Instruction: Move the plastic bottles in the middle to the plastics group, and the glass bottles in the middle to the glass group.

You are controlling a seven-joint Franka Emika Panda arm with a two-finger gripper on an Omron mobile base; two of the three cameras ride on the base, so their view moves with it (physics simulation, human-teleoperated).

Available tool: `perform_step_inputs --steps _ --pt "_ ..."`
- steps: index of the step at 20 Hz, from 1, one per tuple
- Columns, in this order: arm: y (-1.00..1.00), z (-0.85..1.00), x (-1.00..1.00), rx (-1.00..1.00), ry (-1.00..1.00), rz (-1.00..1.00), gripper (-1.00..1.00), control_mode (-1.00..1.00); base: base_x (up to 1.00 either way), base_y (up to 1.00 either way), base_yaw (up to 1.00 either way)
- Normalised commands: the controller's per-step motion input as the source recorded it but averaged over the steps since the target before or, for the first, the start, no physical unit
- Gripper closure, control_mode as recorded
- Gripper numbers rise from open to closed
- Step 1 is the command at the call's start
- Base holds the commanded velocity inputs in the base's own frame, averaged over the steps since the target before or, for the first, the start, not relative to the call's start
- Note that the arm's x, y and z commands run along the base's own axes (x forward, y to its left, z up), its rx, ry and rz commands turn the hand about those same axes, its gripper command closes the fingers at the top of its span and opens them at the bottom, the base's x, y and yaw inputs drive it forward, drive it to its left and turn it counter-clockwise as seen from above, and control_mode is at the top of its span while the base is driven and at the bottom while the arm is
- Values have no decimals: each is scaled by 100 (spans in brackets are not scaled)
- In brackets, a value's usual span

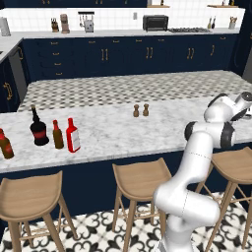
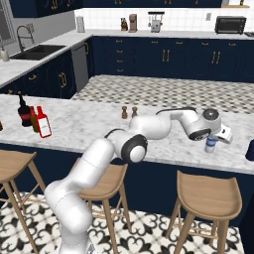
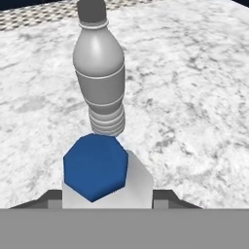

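Observation:
My gripper (image 3: 108, 197) is shut on the small clear plastic bottle (image 3: 96, 168), whose blue cap sits between the dark fingertips (image 3: 168, 197). From the right base view the blue-banded bottle (image 2: 211, 144) hangs upright under the hand (image 2: 214, 133), at or just above the marble counter (image 2: 163, 144). Just beyond it stands the plain greyish plastic bottle (image 3: 99, 73). At the counter's far left stand the flat red bottle (image 1: 73, 135), the slim brown bottle (image 1: 58, 135), the black long-necked bottle (image 1: 38, 129) and a stouter brown bottle (image 1: 5, 143).
Two tiny brown shakers (image 1: 141, 110) stand mid-counter. Wooden stools (image 1: 140, 179) line the counter's near side. A dark object (image 2: 250, 149) sits at the counter's right end. A second counter with a sink (image 2: 37, 51) lies behind.

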Motion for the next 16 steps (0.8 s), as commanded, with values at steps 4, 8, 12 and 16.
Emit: perform_step_inputs --steps 4,8,12,16 --pt "0 -40 2 -5 2 4 100 -100 0 0 0" --pt "0 -40 0 -3 1 5 100 -100 0 0 0" --pt "-1 -38 0 -2 2 4 -100 -100 0 0 0" --pt "-1 -30 0 0 0 4 -100 -100 0 0 0"
